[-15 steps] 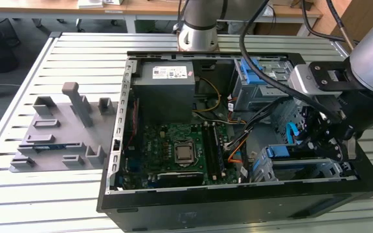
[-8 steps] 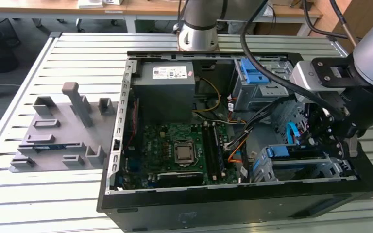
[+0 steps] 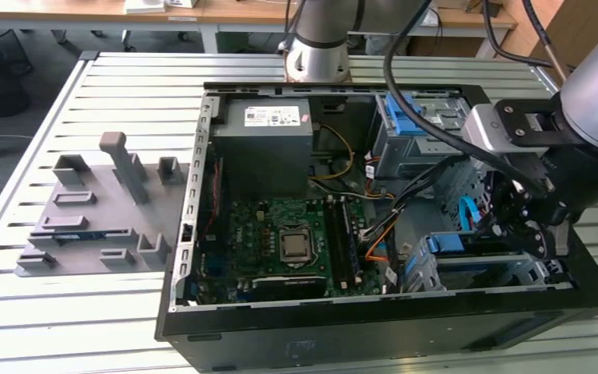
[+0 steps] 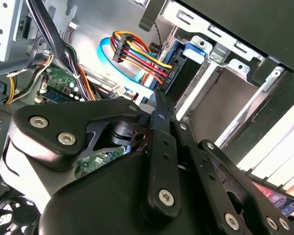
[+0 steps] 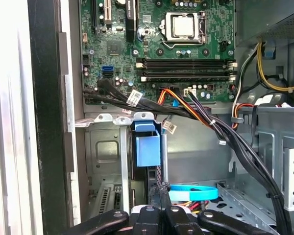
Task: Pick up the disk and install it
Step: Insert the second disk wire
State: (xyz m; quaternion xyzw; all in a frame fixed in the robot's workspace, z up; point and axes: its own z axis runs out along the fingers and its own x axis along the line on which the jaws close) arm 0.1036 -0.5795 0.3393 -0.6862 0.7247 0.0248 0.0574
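The disk (image 5: 148,143) stands on edge in a slot of the metal drive cage (image 5: 102,147), and its blue carrier bracket faces out. In the second wrist view the disk (image 4: 187,55) sits at the cage mouth, with coloured power wires plugged beside it. In the exterior view its blue bracket (image 3: 455,243) shows at the case's lower right corner. My gripper (image 5: 159,192) hangs just off the bracket's end with its fingers pressed together and nothing visible between them. It is high, at about the level of the case's open top, and the gripper (image 3: 512,226) is right beside the cage.
Black and coloured cable bundles (image 5: 186,110) cross between the motherboard (image 5: 161,44) and the cage. A light blue data cable (image 5: 193,192) loops near my fingertips. The grey power supply (image 3: 268,140) fills the case's far corner. A grey parts fixture (image 3: 91,210) lies on the slatted table.
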